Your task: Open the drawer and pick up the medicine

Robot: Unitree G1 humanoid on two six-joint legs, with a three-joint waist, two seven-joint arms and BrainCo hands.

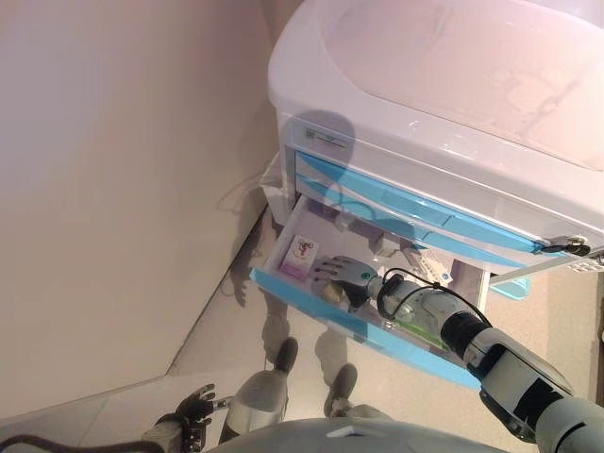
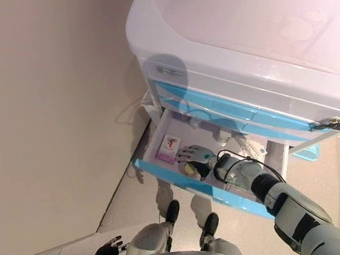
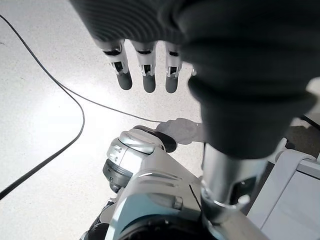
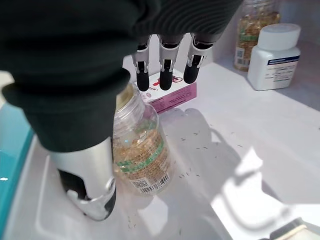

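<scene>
My right hand (image 4: 165, 65) is inside the open drawer (image 1: 311, 307), fingers spread, bracketing the capsule bottle (image 4: 142, 155) for grasping.

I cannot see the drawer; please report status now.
Left robot hand idle, open. Right robot hand open inside open drawer, beside bottle, no grip yet. Pink box close ahead.

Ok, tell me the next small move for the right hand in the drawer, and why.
Probably curl the fingers and thumb round the clear bottle of yellow capsules. The drawer is already open, and the right hand sits over that bottle with its fingers straight, reaching past it toward the pink box, gripping nothing. The left hand hangs idle.
</scene>
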